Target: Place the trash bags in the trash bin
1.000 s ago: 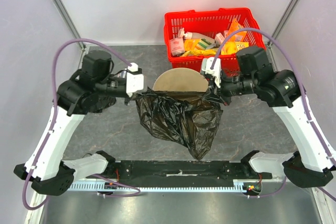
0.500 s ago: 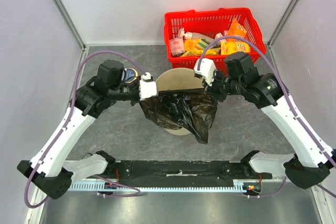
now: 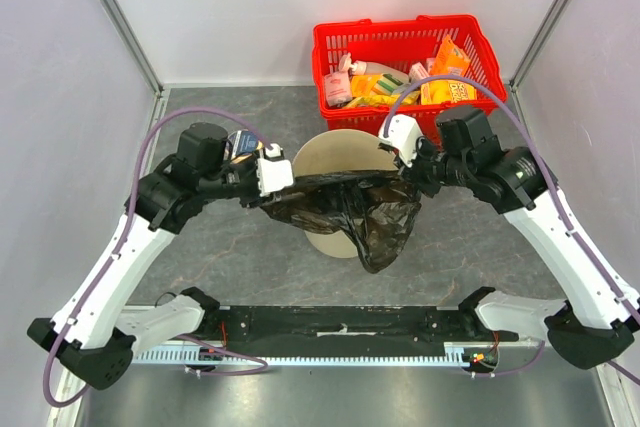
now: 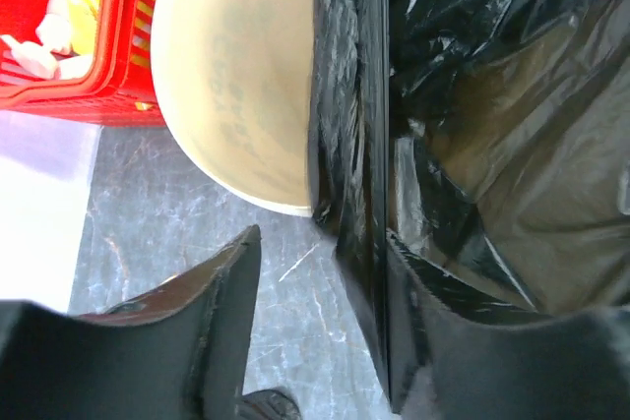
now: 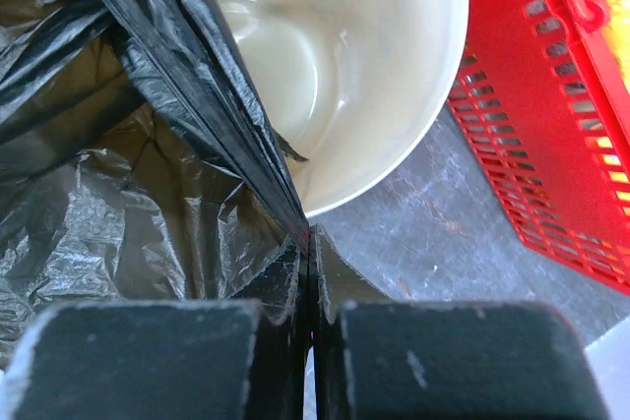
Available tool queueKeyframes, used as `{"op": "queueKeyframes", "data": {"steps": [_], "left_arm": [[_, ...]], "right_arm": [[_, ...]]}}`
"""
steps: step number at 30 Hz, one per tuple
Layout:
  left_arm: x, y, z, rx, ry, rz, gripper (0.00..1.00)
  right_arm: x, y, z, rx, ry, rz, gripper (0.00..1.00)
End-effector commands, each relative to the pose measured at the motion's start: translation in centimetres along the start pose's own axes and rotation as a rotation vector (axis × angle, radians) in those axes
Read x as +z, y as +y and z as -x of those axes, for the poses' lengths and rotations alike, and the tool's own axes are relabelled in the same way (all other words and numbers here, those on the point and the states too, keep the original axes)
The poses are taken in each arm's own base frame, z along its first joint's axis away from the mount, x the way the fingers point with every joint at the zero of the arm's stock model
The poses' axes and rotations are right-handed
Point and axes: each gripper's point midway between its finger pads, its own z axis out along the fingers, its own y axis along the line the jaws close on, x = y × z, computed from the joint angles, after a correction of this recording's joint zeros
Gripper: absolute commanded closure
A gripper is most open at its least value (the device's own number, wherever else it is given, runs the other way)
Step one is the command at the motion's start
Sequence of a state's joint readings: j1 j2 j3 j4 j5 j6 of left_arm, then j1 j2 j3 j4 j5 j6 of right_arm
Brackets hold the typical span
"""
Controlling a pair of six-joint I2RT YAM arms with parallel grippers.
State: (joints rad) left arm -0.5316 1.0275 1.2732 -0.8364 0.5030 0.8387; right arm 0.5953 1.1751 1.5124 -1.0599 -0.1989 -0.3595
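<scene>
Grey marbled table (image 3: 200,247) under white walls, and from the top camera the trash bin (image 3: 340,152) stands mid-table, just in front of the red basket (image 3: 400,42) of packets: round, beige, smooth-walled, its far rim bare. The black trash bag (image 3: 350,212) is stretched across the bin's mouth between the two arms, crinkled and glossy. Its loose tail sags over the bin's near right side. The left gripper (image 3: 272,172) is at the bag's left end and the right gripper (image 3: 405,152) at its right end, both level with the rim. Over to the left wrist: the bin's pale inside (image 4: 236,95) shows a faint mottling, with the bag's folded hem (image 4: 359,145) running straight across it. The left gripper's (image 4: 320,263) jaws stand apart, with table showing between one finger and the hem. The hem lies against the other finger (image 4: 492,361), so nothing is clamped here. Now the right wrist: the bin's bowl (image 5: 345,66) gleams cream, empty where it shows, the basket (image 5: 551,145) just beside it. The right gripper (image 5: 310,243) has its fingers pressed together, pinching the bag's taut edge.
</scene>
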Motion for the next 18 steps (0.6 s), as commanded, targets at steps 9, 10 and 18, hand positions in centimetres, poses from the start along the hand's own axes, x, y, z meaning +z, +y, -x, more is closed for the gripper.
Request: {"op": "queueKeyframes", "data": {"steps": [9, 10, 18], "left_arm": [[-3.4, -3.8, 5.3, -0.114, -0.192, -0.150, 0.20], [-3.3, -4.3, 5.4, -0.122, -0.202, -0.172, 0.20], [-3.7, -7.0, 7.4, -0.089, -0.298, -0.331, 0.09]], "right_arm": [[-0.8, 0.3, -1.2, 0.020, 0.035, 0.003, 1.00], [-0.8, 0.4, -1.3, 0.022, 0.037, 0.007, 1.00], [-0.5, 0.4, -0.7, 0.022, 0.040, 0.024, 1.00]]}}
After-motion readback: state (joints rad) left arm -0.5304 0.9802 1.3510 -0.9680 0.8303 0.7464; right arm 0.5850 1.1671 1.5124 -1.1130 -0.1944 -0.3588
